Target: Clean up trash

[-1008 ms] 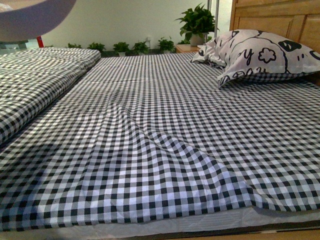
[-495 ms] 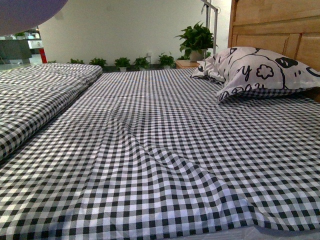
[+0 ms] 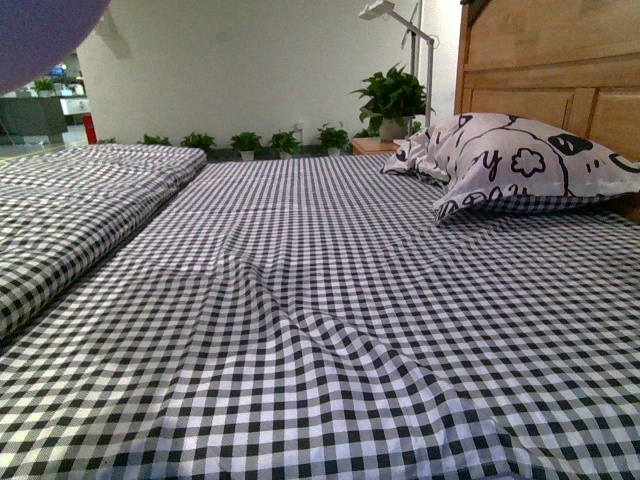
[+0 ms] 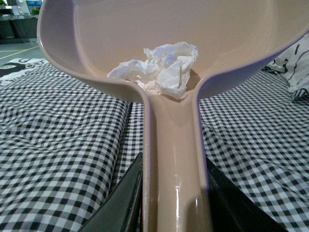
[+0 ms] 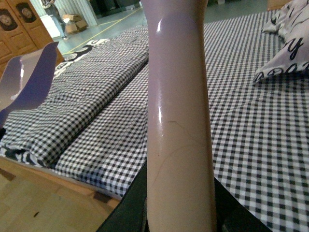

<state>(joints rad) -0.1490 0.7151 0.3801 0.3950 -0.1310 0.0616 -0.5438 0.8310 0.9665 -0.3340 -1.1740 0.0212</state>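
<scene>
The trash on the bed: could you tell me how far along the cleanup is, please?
Done: the crumpled white trash already lies in the beige dustpan, against its back wall, and the front view shows no scrap on the checkered bedspread. In hand: the left claw grips the dustpan's handle; the right claw grips another beige handle. Left: emptying the dustpan; no bin is visible.

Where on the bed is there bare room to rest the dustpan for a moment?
The widest free patch is the flat black-and-white checked sheet between the folded checked quilt on the left and the white cartoon-print pillow by the wooden headboard. Only the pillow corner is crowded. The beige plastic dustpan holds the white crumpled tissue.
</scene>
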